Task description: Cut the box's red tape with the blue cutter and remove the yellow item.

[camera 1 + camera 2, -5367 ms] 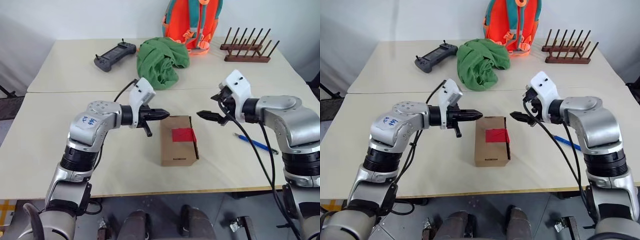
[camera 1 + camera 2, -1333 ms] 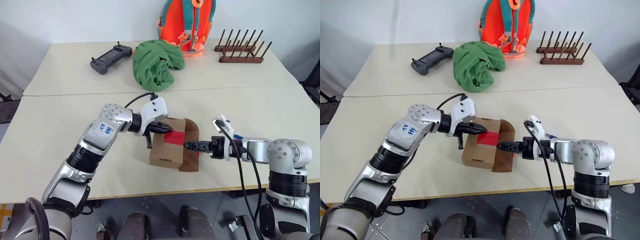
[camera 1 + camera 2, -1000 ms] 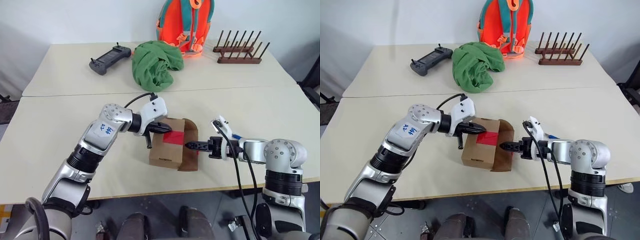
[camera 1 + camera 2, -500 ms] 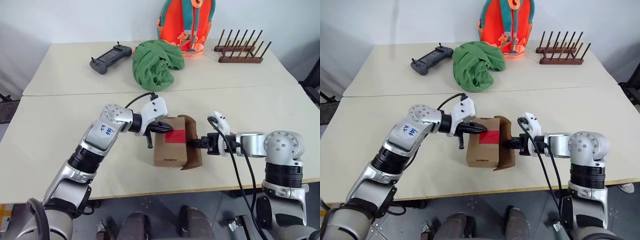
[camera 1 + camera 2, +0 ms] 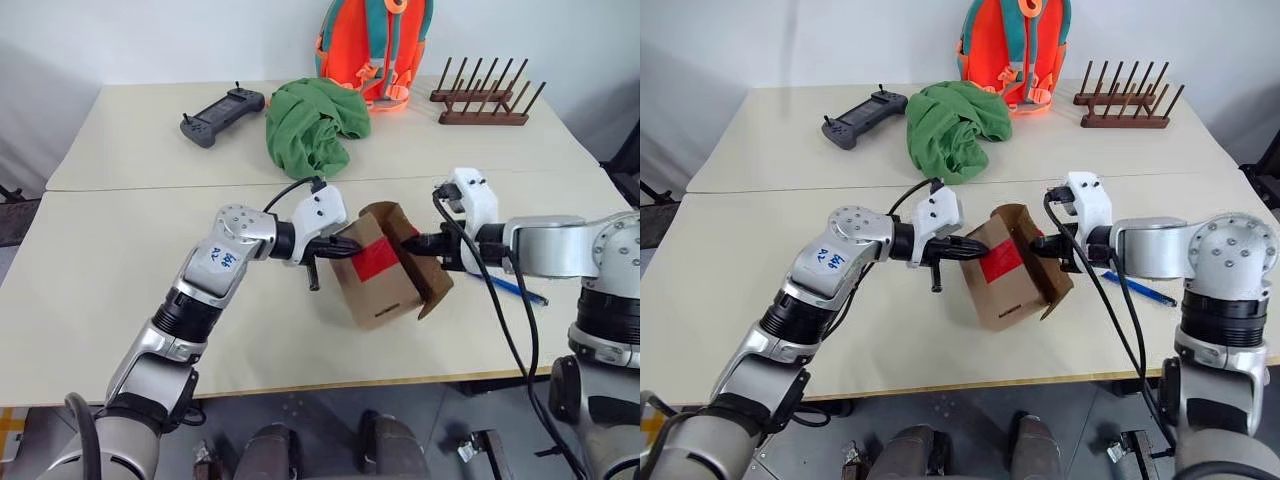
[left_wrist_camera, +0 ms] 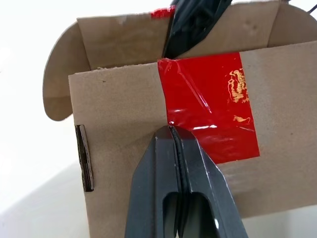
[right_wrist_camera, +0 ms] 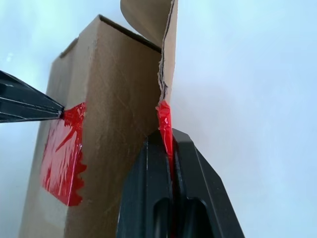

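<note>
Box (image 5: 375,268): we find it now tilted, turned on the counter (image 5: 120,270) since a second ago. Right fingers (image 7: 171,148) clamp its flap; left fingers (image 6: 176,148), closed, press red tape (image 6: 208,104). Blue cutter (image 5: 512,288) lies beside.

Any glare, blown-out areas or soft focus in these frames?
Left wrist view: glare streaks on the red tape, background blown out white, the left hand sharp. Right wrist view: pale washed-out background, the right hand slightly soft up close. Head views: evenly lit, the box sharp.
</note>
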